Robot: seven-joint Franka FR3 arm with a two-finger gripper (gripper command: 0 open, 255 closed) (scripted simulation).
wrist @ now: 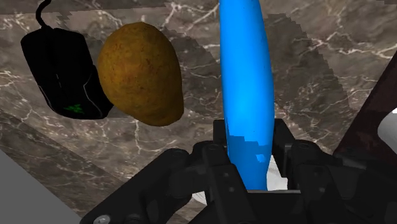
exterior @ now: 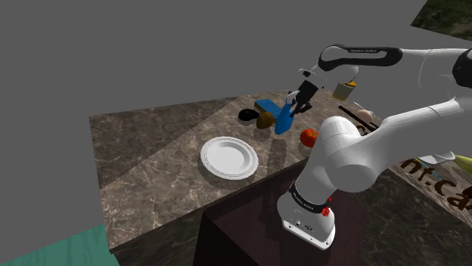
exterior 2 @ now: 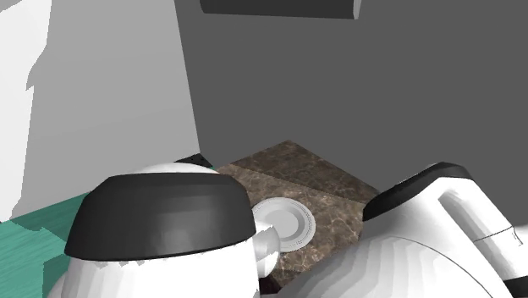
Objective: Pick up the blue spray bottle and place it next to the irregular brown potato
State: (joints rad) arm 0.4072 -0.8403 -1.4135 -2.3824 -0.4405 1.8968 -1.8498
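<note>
Nearest to us in the shoulder view, a dark stand [exterior: 236, 236] carries the white arm [exterior: 344, 159], which rises and bends back over a dark marbled table [exterior: 151, 174]. A white plate [exterior: 229, 157] lies flat near the middle of the table. Just beyond it, towards the stand's side, we see a small round red fruit [exterior: 308, 137] resting on the table. Farther on, near the table's far edge, the black gripper [exterior: 301, 102] hangs above the surface, its two fingers pinching the blue spray bottle [wrist: 245, 95] between them. The bottle slants down from the fingers towards the table; we cannot tell whether its lower end touches the surface. In the wrist view its long blue body runs straight out from the gripper. Just beside it, with a narrow strip of marble between them, lies the brown, lumpy potato [wrist: 141, 73]. On the potato's other side, touching or almost touching it, sits a black computer mouse [wrist: 63, 73] with its cord. Farthest away, at the table's far edge beyond the gripper, stands a small tan container [exterior: 346, 91].
</note>
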